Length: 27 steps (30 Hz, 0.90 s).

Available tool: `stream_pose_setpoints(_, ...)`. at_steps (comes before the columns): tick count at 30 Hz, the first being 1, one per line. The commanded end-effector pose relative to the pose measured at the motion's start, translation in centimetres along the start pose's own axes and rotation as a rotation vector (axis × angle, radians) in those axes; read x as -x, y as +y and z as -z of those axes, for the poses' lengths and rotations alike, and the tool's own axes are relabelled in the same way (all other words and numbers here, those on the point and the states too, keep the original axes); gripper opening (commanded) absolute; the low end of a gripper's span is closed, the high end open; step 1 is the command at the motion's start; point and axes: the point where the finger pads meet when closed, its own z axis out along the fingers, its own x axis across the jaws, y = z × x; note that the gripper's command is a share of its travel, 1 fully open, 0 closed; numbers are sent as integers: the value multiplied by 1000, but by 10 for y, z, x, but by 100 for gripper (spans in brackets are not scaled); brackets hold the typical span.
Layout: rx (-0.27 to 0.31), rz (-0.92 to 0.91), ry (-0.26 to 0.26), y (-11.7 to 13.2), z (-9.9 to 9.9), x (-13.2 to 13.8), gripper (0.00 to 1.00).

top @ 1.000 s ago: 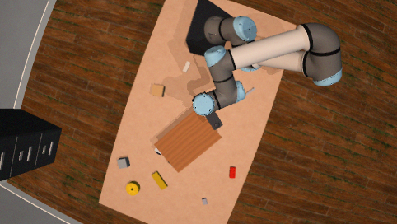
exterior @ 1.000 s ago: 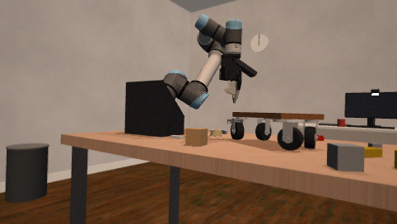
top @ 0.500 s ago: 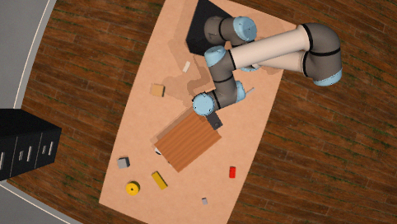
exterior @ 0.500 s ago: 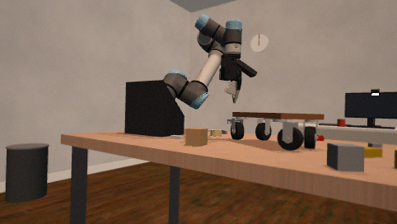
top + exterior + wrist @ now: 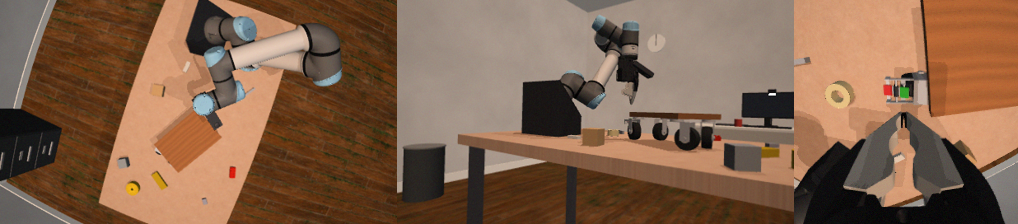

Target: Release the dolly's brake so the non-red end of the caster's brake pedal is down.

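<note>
The dolly (image 5: 187, 140) (image 5: 674, 116) (image 5: 969, 50) has a wooden deck and black casters and stands on the table. In the wrist view its caster's brake pedal (image 5: 896, 91) sticks out from the deck's corner, with a red end on the left and a green end on the right. My gripper (image 5: 903, 113) (image 5: 632, 98) is shut and empty. It hangs in the air above the dolly's near corner, with its tips just short of the pedal in the wrist view.
On the table (image 5: 136, 123) lie a tan box (image 5: 157, 90) (image 5: 593, 137), a tape roll (image 5: 838, 94), a grey cube (image 5: 123, 162) (image 5: 742, 156), a yellow block (image 5: 159, 179), a yellow disc (image 5: 132, 188) and a red block (image 5: 232, 171). A black robot base (image 5: 547, 109) stands at the back.
</note>
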Motion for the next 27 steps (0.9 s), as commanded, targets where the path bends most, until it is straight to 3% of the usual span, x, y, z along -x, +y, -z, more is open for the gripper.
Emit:
stream_pose_setpoints(1,0,0,1,0,-4,0,0)
stream_pose_setpoints(27,0,0,1,0,-49,0,0)
